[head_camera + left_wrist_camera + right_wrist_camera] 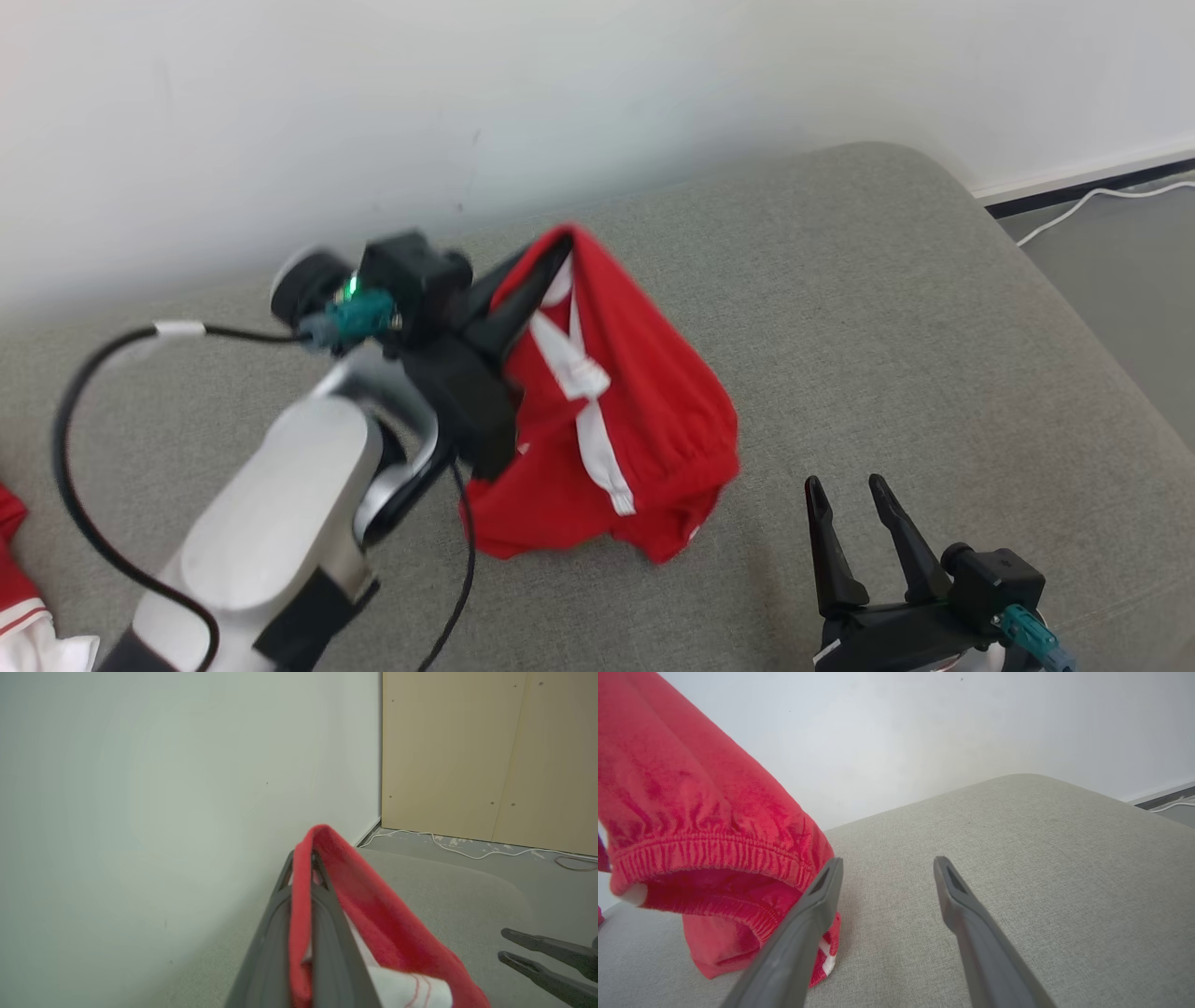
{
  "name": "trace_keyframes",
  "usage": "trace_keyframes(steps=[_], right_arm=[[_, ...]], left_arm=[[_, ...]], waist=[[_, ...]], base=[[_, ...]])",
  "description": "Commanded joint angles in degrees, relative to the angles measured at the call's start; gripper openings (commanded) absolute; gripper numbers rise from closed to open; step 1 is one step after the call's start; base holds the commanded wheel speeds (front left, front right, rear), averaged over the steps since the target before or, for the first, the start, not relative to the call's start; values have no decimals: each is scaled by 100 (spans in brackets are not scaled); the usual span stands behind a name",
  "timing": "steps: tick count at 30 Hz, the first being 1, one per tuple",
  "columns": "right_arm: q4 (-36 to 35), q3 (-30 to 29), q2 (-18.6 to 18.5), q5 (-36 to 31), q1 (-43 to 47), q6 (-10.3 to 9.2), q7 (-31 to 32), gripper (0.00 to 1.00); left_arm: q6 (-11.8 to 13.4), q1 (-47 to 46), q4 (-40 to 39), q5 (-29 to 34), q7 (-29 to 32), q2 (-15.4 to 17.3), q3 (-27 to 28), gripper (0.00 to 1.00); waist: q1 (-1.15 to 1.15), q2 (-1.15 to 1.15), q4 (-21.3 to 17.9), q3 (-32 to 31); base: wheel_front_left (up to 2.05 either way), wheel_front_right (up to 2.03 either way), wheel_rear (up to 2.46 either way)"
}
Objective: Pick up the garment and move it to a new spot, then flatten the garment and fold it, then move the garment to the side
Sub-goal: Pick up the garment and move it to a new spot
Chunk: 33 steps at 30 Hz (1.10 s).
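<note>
at the lower right, the right gripper [846,483] is standing spread and empty just beside the red garment [653,401]; farther on, the left gripper [561,246] is pinching its top fold, the low end resting on the grey cushion [934,327] below the white wall [467,93].

the garment [644,411] is red, of soft, slightly fuzzy cloth, with a gathered elastic waistband [714,854] and a white panel with thin red lines, twisted partway down. it hangs bunched and unfolded, lifted by one fold at its top, which is pinched between the closed fingers of the left pincer [560,247]. from there it drapes down and spreads wider, and its lower folds reach the grey cushion [887,327]. a bit of white trim [826,957] shows at the bottom edge.
</note>
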Motion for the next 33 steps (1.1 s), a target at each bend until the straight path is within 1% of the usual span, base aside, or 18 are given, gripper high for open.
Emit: trace_keyframes(steps=[1, 5, 9, 13, 17, 22, 23, 24, 25, 29, 33], right_arm=[[15, 9, 13, 14, -44, 4, -15, 100], [32, 9, 15, 7, -63, 4, -15, 100], [57, 4, 13, -24, -98, 4, -15, 100], [81, 44, 12, -59, -147, 4, -15, 100], [102, 71, 12, -50, -161, 4, -15, 100], [119, 54, -13, -32, -153, 4, -15, 100], [125, 64, -15, -29, -153, 4, -15, 100], [127, 58, -19, -24, -146, 4, -15, 100], [133, 60, -22, -20, -132, 4, -15, 100], [148, 65, -39, 17, -59, 4, -15, 100], [145, 60, -42, 37, 32, 4, -15, 100]], left_arm=[[17, 223, 64, -51, -37, 75, -37, 0], [32, 632, 363, -127, -148, 307, -11, 0], [9, 868, 774, -42, -322, 549, -59, 0], [-42, 995, 1230, -73, -519, 659, -119, 0], [-94, 1087, 1581, -184, -695, 638, -222, 0], [-110, 1156, 1813, -259, -836, 548, -325, 0], [-116, 1175, 1861, -274, -889, 534, -346, 3], [-120, 1195, 1894, -297, -931, 508, -368, 66], [-124, 1227, 1926, -352, -968, 477, -371, 100], [-130, 1408, 1876, -540, -1181, 465, -305, 100], [76, 1797, 1538, -626, -1439, 470, -205, 100]], waist=[[0, -1, 18, 12], [0, -1, 69, 52], [0, -1, 148, 99], [0, -1, 213, 141], [0, -1, 266, 163], [0, -1, 358, 144], [0, -1, 382, 131], [0, -1, 411, 111], [0, -1, 433, 91], [0, -1, 525, -1], [0, -1, 617, -62]], base=[[0, 0, 0], [0, 0, 0], [0, 0, 0], [0, 0, 0], [0, 0, 0], [0, 0, 0], [0, 0, 0], [0, 0, 0], [0, 0, 0], [0, 0, 0], [0, 0, 0]])
